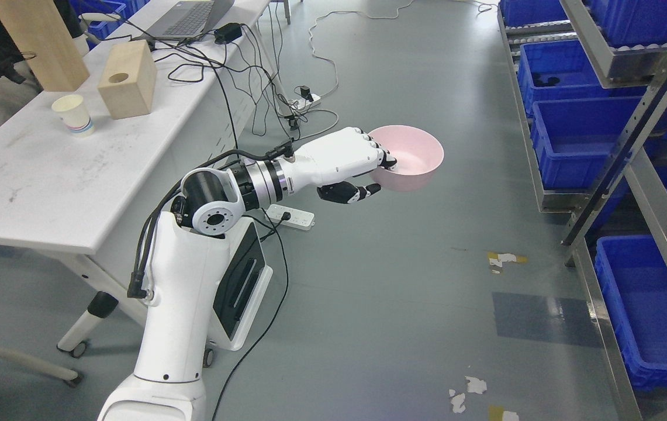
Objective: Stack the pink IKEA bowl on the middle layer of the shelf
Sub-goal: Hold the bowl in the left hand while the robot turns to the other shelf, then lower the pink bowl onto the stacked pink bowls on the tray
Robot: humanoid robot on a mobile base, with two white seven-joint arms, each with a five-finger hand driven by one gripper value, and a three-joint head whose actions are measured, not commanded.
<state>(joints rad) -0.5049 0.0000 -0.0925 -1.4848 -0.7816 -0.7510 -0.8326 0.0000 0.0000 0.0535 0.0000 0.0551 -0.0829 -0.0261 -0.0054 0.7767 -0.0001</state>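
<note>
A grey floor (pixel 403 280) runs between a white worktop (pixel 47 175) on the left and a metal shelf (pixel 631 146) on the right, whose slanted levels carry blue bins (pixel 579 134). Scraps of torn tape lie on the floor near the bottom of the view. On the worktop stand a paper cup (pixel 73 115) with coloured stripes near its base, a wooden block (pixel 127 79) with a round hole in its face, a taller wooden plank (pixel 41 41) behind it, and a laptop (pixel 190 17) with cables trailing off the edge to a power strip (pixel 291 216) on the floor. No brand mark or writing can be read on any of these. The left robot hand (pixel 362 166) reaches out over the floor from the lower left and grips the pink bowl (pixel 409 156) by its near rim, fingers hooked over the edge into the bowl and the dark thumb below it. The bowl is held upright in the air, well apart from the shelf.
</note>
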